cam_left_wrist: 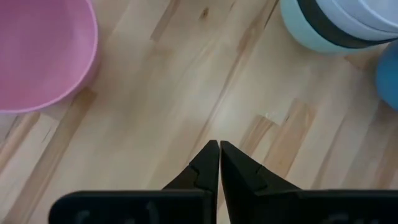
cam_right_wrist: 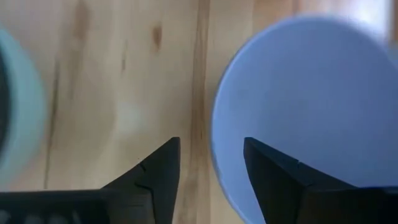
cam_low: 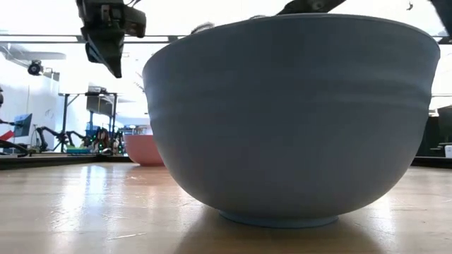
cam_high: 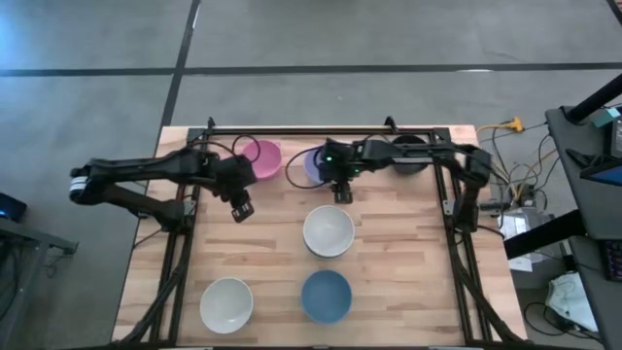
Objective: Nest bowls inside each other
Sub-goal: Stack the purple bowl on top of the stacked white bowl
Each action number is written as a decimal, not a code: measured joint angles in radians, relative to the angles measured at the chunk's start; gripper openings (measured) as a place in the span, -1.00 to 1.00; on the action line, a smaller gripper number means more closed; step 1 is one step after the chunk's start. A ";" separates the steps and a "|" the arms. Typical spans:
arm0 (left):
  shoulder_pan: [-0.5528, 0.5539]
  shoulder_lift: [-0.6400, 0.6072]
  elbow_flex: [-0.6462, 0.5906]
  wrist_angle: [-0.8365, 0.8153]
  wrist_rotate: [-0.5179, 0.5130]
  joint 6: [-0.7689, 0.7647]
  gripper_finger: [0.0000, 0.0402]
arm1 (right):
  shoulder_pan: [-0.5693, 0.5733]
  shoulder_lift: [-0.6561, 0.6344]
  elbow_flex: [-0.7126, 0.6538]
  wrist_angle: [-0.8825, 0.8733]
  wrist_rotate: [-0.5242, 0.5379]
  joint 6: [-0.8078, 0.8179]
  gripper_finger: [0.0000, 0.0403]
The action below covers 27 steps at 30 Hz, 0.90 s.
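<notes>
Near the far edge stand a pink bowl (cam_high: 260, 158), a lavender bowl (cam_high: 319, 165) and a black bowl (cam_high: 408, 154). At mid-table is a stack (cam_high: 328, 230): mint green at the bottom, black inside it, white on top (cam_left_wrist: 336, 25). A blue bowl (cam_high: 326, 296) and a white bowl (cam_high: 226, 303) sit near the front edge. My left gripper (cam_high: 240, 206) hovers shut over bare wood between the pink bowl and the stack (cam_left_wrist: 219, 148). My right gripper (cam_high: 342, 190) is open above the lavender bowl's near rim (cam_right_wrist: 210, 149), with one finger over its inside (cam_right_wrist: 305, 106) and one outside.
The low view is mostly filled by the blue bowl (cam_low: 296, 120), with the pink bowl (cam_low: 145, 149) behind it. A black frame rail (cam_high: 321, 129) runs along the far edge. Bare wood lies between the stack and the table's left edge (cam_high: 170, 243).
</notes>
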State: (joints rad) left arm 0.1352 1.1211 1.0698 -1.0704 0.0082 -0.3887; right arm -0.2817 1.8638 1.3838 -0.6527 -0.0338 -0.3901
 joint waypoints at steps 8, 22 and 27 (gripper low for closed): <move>-0.001 -0.049 -0.040 0.019 0.001 -0.025 -1.00 | -0.004 0.171 0.183 -0.225 0.009 0.041 -0.49; -0.001 -0.066 -0.047 0.019 0.013 -0.025 -1.00 | -0.007 -0.013 0.254 -0.294 0.005 0.151 -0.95; -0.001 -0.066 -0.047 0.018 0.015 0.007 -1.00 | 0.015 -0.177 0.215 -0.278 -0.117 0.300 -0.95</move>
State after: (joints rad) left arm 0.1345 1.0550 1.0229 -1.0524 0.0231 -0.3821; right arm -0.2664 1.6870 1.5988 -0.9302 -0.1513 -0.0899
